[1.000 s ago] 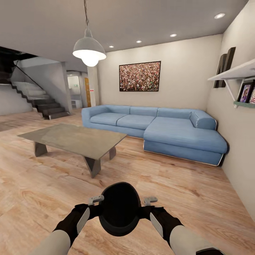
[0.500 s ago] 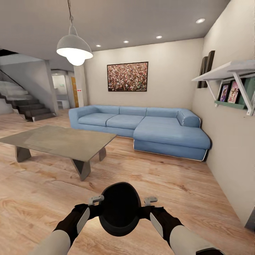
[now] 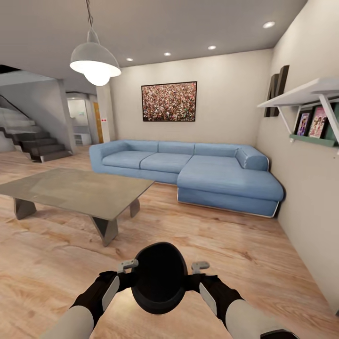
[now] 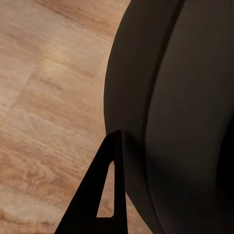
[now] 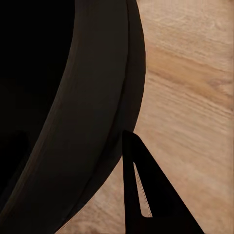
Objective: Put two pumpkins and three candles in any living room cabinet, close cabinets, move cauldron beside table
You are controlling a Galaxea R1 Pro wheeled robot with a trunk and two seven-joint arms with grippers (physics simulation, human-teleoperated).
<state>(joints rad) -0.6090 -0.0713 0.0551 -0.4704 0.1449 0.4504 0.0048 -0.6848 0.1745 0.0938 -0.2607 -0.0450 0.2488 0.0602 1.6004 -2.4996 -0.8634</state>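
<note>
Cauldron [image 3: 159,278] is held up betw. both grippers over the wood floor [image 3: 245,263]: left gripper [image 3: 126,266] clamped on its left rim, right gripper [image 3: 199,267] clamped on its right rim. Table [image 3: 75,190] stands ahead-left, sofa [image 3: 197,172] by the far wall.

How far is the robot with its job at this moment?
In hand: both grippers, left and right, carry the black cauldron above the plank floor. Left: setting it beside the low table ahead. Pumpkins, candles and cabinets cannot be judged from here.
</note>
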